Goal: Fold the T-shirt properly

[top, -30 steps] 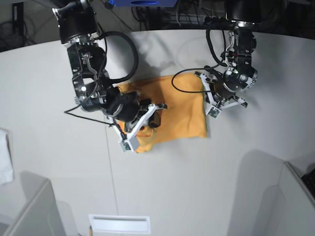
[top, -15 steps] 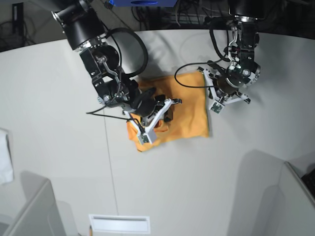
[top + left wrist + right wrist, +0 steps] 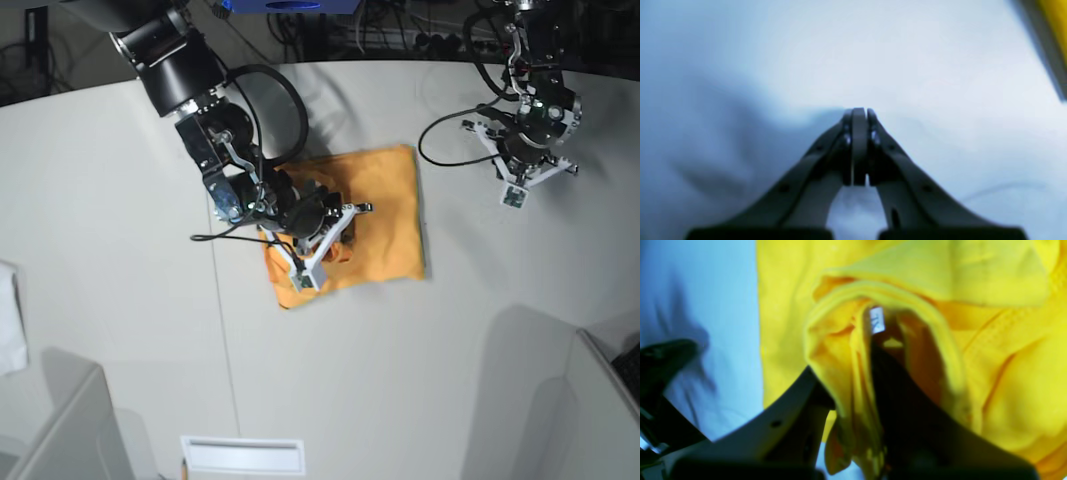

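T-shirt [image 3: 385, 215] on table [image 3: 120, 300], between both arms.

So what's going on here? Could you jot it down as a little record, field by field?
shirt: orange T-shirt folded into a rough rectangle on the white table
right gripper: shut on a bunch of shirt fabric by the collar label
left gripper: shut, empty, over bare table to one side of the shirt
other: white cloth at the table's edge, untouched
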Controlling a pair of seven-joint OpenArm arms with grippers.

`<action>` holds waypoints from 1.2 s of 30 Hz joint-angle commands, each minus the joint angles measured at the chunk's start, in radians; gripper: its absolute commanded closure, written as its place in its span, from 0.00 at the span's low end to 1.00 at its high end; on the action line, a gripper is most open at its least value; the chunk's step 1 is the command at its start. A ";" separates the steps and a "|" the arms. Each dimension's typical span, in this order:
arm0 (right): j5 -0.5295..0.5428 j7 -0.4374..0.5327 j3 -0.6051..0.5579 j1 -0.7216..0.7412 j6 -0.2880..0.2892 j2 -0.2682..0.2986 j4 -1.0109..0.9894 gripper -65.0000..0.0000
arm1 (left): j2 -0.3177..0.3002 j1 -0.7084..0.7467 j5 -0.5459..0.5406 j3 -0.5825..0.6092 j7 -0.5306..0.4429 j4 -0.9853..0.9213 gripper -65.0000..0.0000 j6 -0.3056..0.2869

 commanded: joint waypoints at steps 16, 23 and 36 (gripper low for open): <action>0.012 -0.034 -0.004 0.025 0.011 -0.093 0.051 0.20 | -0.084 0.070 -0.196 -0.338 -0.013 0.011 1.00 0.004; 0.010 -0.065 -0.064 0.058 0.006 -0.112 0.047 0.20 | -0.083 0.064 -0.192 -0.327 -0.013 0.011 1.00 0.004; 0.010 -0.065 -0.166 0.084 0.006 -0.141 0.019 0.20 | -0.083 0.036 -0.190 -0.327 -0.013 0.003 1.00 0.004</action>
